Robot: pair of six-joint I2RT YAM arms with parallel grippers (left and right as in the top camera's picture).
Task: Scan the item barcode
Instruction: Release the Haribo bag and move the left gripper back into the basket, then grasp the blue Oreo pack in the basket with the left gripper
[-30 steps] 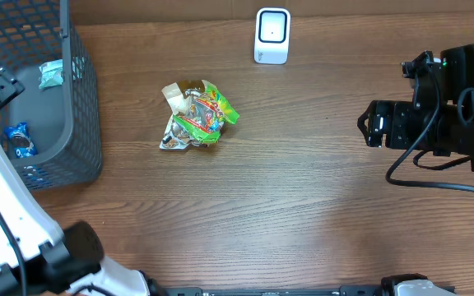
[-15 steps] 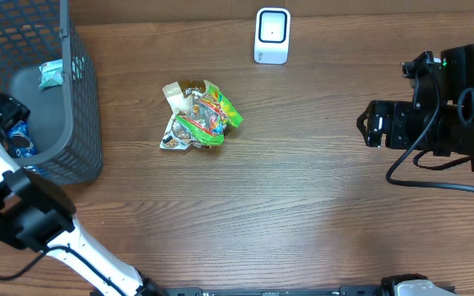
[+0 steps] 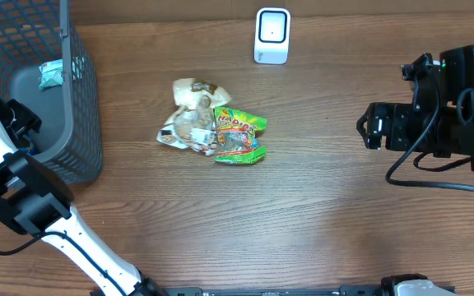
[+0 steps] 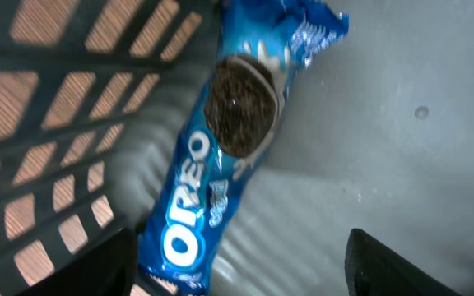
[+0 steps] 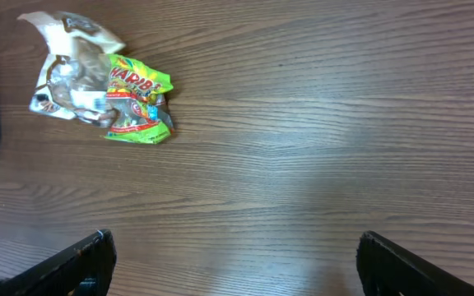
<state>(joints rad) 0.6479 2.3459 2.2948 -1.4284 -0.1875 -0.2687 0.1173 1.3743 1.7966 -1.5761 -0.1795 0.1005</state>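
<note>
left pincer (image 4: 241,275) hanging open over one oreo packet (image 4: 220,156) in the basket (image 3: 85,99)

both pincers are standing wide, gripping nothing; the right pincer (image 5: 237,271) is hovering over bare surface (image 3: 303,214). two crumpled packets are lying touching mid-surface, a whitish packet (image 3: 189,115) and a green packet (image 3: 239,136); one scanner (image 3: 271,35) is sitting at the far edge. one end of the oreo packet is running out of the wrist view.

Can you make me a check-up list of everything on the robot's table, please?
Surface: wooden table, no spills seen.
Job's things: white scanner at the back; snack bags heaped mid-table; Oreo pack in the basket.
Clutter: teal packet in the basket.
Tools: left tool open over the Oreo pack; right tool open above bare table.
Cables: black cable looping at the right side.
Surroundings: nothing seen.
</note>
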